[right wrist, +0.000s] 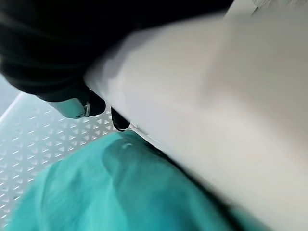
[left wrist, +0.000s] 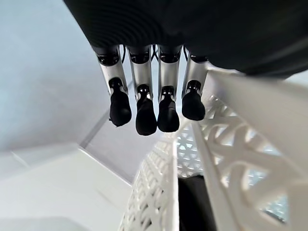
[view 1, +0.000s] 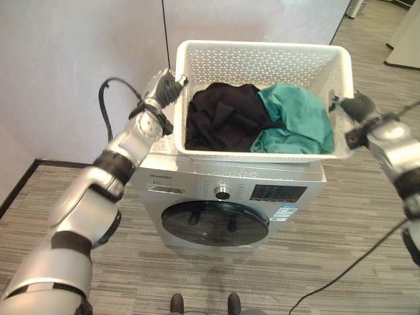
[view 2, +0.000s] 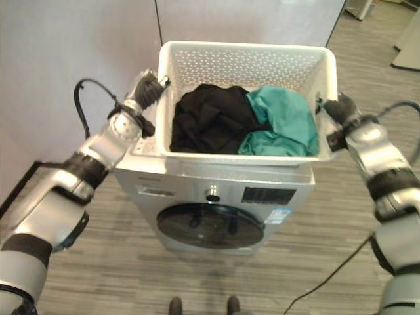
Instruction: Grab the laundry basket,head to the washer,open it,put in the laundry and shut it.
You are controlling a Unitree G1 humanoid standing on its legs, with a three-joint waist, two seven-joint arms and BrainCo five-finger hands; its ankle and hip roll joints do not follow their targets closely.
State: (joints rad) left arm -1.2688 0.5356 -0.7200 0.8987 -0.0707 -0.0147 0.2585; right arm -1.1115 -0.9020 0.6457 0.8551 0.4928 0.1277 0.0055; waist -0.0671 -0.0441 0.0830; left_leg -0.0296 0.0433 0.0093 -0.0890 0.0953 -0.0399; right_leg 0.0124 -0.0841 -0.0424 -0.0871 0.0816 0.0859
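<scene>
My left robot hand (view 1: 165, 86) curls over the left rim of the white laundry basket (view 1: 262, 56), and my right robot hand (view 1: 354, 105) grips the right rim. The basket is held just over the silver washer (view 1: 226, 197), its door (view 1: 215, 223) closed, holding black clothes (view 1: 226, 115) beside a teal garment (view 1: 295, 118). A pale wall (view 1: 65, 79) stands close on the left; wood-look floor (view 1: 367, 216) lies open on the right.

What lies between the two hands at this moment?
The white laundry basket spans the stretch between the left hand and right hand, holding a black garment and a teal garment, seen in both eye views.
</scene>
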